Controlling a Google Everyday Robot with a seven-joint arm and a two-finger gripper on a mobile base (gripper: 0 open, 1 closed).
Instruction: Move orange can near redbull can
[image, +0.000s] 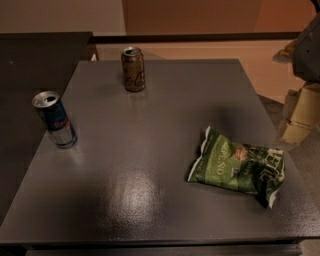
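orange can; redbull can left; chip bag "…PENO"; gripper right edge, jaws untellable

Table: dark, flat top. Pincer sits off the right edge, beyond the table, about level with its middle.

Obstacles:
- orange can, upright near the far edge, left of its middle
- redbull can, upright just inside the left edge
- green chip bag, lying flat toward the right edge, on the near half

Free room:
- open lane from the far-right corner across to the orange can
- bare stretch between the two cans, which stand well apart
- middle and near-left corner open

Bag blocks low passage over the right edge's near part.
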